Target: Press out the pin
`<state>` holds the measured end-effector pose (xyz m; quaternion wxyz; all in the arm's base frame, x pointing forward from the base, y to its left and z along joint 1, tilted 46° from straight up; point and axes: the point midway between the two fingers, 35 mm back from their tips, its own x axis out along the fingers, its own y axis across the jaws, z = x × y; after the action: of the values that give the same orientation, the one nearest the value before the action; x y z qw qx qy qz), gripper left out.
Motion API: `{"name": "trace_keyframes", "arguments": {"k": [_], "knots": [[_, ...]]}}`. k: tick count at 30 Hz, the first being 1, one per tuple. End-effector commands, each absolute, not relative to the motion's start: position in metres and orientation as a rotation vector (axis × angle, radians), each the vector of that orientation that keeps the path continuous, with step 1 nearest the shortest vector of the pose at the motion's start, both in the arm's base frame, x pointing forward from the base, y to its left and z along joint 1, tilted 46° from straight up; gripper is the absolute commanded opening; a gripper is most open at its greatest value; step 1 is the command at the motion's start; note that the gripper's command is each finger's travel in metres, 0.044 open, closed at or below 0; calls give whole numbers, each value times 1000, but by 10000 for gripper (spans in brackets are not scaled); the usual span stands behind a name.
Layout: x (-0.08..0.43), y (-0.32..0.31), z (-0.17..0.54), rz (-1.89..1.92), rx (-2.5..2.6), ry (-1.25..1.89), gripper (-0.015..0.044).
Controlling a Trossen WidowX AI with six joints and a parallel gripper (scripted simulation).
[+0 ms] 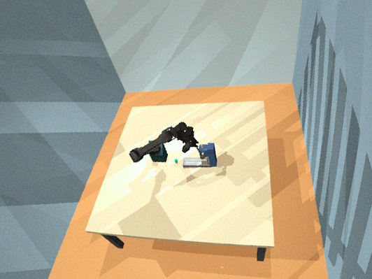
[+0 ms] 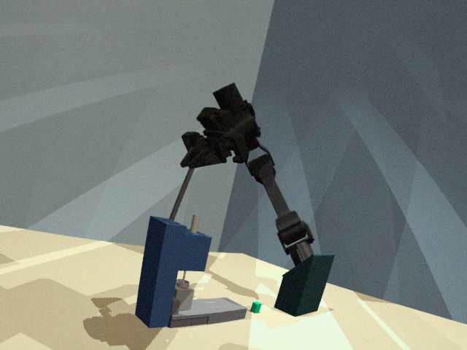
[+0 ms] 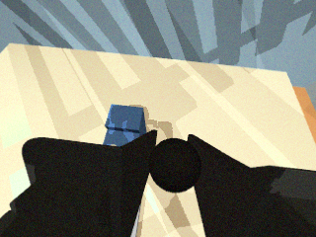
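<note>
My gripper [image 2: 187,165] [image 3: 172,137] is shut on the lever's round black knob [image 3: 175,165], high above the press. The lever [image 2: 182,194] is a thin rod rising from the top of the blue press [image 1: 212,154] [image 2: 152,271] [image 3: 127,118], leaning slightly toward the arm. The pale grey block [image 2: 185,300] stands upright on the grey press bed [image 1: 192,162] [image 2: 222,307], close to the press column. The thin punch [image 2: 184,275] comes down to a round collar [image 2: 182,284] on the block's top. The pin and the cup cannot be made out.
A small green cube [image 1: 175,161] [image 2: 256,307] lies on the table between the bed and the dark green arm base [image 1: 159,155] [image 2: 307,288]. A tan cylinder [image 2: 195,223] sticks up from the press head.
</note>
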<state>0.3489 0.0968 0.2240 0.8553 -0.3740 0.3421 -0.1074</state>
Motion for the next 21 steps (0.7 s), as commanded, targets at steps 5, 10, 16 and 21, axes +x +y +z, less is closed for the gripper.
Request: {"name": "trace_keyframes", "arguments": {"k": [5, 10, 16, 21], "knots": [[341, 94, 223, -226, -789, 723, 0], [338, 94, 222, -226, -789, 723, 0], [335, 93, 221, -226, -789, 723, 0], [332, 92, 221, -226, -789, 724, 0]]}}
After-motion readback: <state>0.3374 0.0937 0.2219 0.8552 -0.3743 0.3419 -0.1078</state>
